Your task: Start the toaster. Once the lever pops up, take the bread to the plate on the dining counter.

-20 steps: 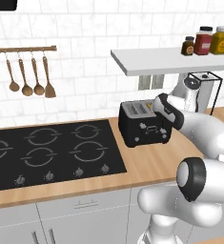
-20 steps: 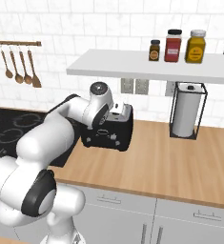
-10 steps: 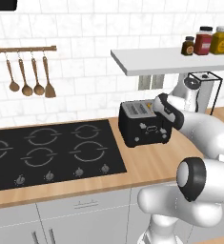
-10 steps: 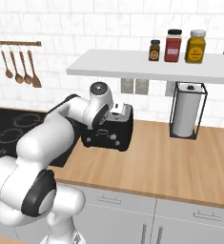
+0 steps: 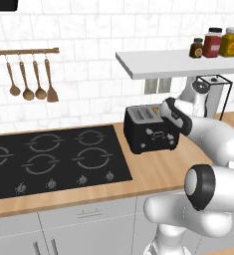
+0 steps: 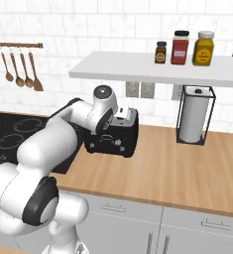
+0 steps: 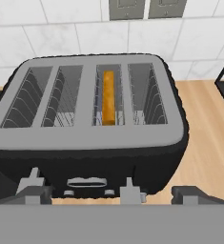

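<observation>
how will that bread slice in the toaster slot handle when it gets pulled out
The bread is thin and stands on edge in the toaster, so it is probably light and fairly stiff. Little of it shows in the slot, so gripping may be awkward and could crumble it.

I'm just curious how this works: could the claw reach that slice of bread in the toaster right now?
Probably not yet. The claw hangs open just above the toaster, and the bread stands edge-up in a slot with nothing over it. It sits low between the wires, though, so the claw likely can't grip it yet.
</observation>
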